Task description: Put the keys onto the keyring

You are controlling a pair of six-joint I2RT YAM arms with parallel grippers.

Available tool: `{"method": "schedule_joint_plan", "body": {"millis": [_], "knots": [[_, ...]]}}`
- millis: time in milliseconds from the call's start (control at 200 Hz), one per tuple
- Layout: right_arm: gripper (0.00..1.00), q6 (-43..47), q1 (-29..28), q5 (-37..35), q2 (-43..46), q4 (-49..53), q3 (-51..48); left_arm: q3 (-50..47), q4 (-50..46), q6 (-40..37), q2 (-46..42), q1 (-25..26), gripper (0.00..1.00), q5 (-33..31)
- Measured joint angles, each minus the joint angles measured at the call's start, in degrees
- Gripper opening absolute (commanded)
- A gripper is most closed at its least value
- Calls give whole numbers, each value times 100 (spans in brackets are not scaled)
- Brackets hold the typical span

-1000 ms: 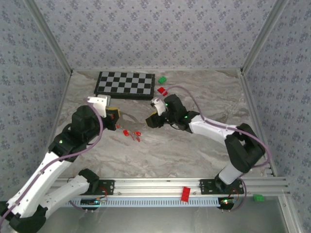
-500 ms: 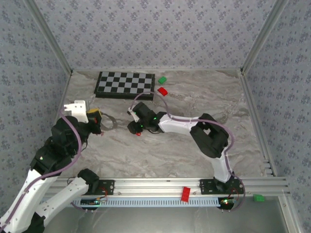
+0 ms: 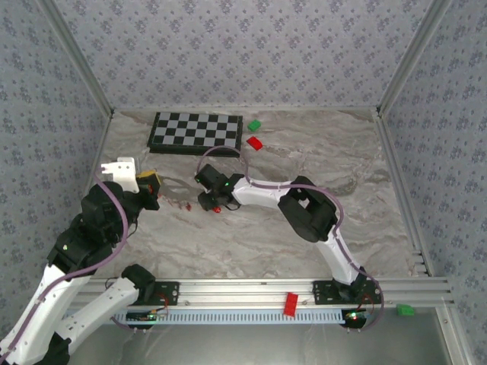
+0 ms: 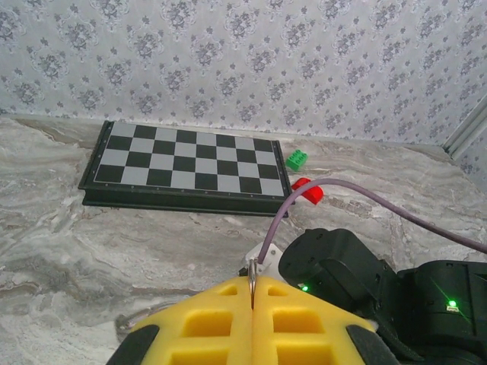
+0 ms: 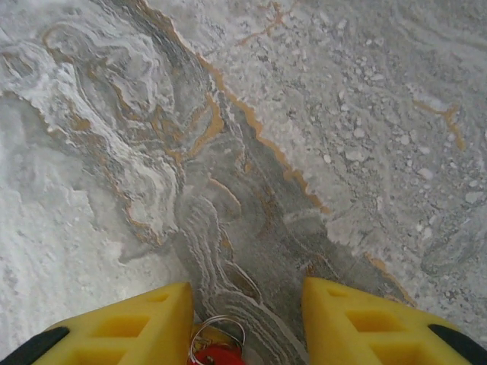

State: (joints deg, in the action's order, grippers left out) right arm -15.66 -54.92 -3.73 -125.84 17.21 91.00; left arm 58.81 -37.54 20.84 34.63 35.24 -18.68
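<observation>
My left gripper is shut, its yellow pads pinching the thin grey wire of the keyring, which shows edge-on. From above, the left gripper sits at the table's left. The right gripper reaches across to just right of it. It is open, pointing down close over the marble. In the right wrist view a red-headed key with a small wire loop lies between the right gripper's yellow fingers. Further tiny red keys lie between the two grippers.
A chessboard lies at the back, with a green block and a red block beside it. Another red block sits on the front rail and a green one at its right end. The right arm's black body is close ahead of the left gripper.
The right arm has stretched leftward across the table and lowered over the keys. The left arm pulled back to the left a second ago and has stayed still since.
</observation>
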Motion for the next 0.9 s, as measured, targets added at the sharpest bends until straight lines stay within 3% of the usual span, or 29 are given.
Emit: {"method": "schedule_joint_plan", "body": {"millis": [370, 640, 900], "knots": [[38, 0, 13, -131, 229, -118, -396, -13, 2, 0, 2, 0, 0, 61], [35, 0, 129, -431, 1113, -68, -1624, -13, 7, 17, 81, 0, 0, 160], [34, -70, 669, -726, 2205, -87, -3067, -37, 28, 24, 210, 0, 0, 343]]}}
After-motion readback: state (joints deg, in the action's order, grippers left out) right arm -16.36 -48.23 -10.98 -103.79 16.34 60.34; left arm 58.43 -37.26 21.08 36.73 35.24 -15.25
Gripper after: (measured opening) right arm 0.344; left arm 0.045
